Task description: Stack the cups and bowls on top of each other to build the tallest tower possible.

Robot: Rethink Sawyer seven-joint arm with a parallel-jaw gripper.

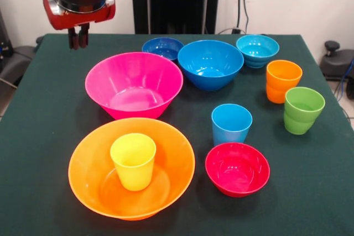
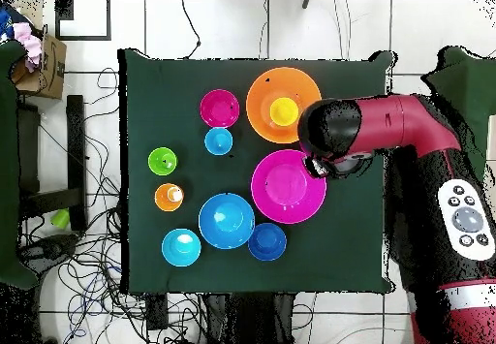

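Yellow cup [image 1: 133, 160] seated in large orange bowl [image 1: 131, 168]; empty, closed gripper [image 1: 78, 38] presumably must next take the large pink bowl [image 1: 134, 84].

A dark green table [image 1: 50, 136] stands on white tiled floor [image 2: 223, 30] strewn with cables [image 2: 87, 282], a cardboard box [image 2: 48, 64] alongside.

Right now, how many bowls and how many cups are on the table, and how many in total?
Bowls: 6 (pink, orange, blue, dark blue, cyan, red)
Cups: 4 (yellow, light blue, orange, green)
Total: 10
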